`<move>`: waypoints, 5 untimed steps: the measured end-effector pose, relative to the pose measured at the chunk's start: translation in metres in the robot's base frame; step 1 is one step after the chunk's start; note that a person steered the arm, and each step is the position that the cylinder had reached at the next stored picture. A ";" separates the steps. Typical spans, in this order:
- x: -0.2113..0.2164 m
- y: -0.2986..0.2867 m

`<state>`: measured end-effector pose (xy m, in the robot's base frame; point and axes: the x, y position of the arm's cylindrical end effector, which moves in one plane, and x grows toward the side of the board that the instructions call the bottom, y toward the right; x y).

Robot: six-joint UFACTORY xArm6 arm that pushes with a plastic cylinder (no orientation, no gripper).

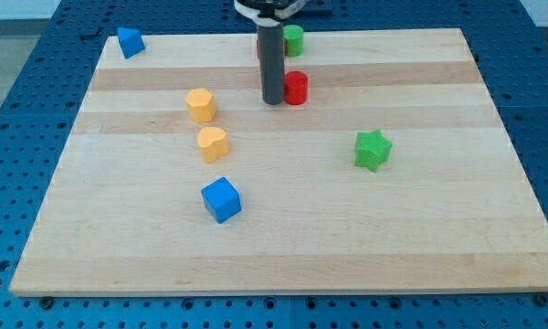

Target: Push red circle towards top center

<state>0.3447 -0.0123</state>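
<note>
— One small red circle point(296, 88) is what I'm after. It stands on the wooden board point(438, 238) a little above the middle, near the top centre, with a green block point(294, 39), round as far as I can tell, further up near the top edge.

— Where is your tip?

— My tip point(273, 101) sits just at the circle's left side, touching it or very nearly; I can't tell which. There's nothing to clench or release here, only a bare rod, so contact is all I have.

— How will it handle?

— I'd judge it light, stiff and quick to slide on the smooth wood. Being round, it could roll off the rod if I push off-centre.

— So where do you press?

— On the side facing the view's bottom, squarely through its middle, so it travels upward. From its left side I'd only shove it rightward.
</note>
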 end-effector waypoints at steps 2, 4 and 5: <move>0.000 0.050; -0.020 0.069; -0.022 0.057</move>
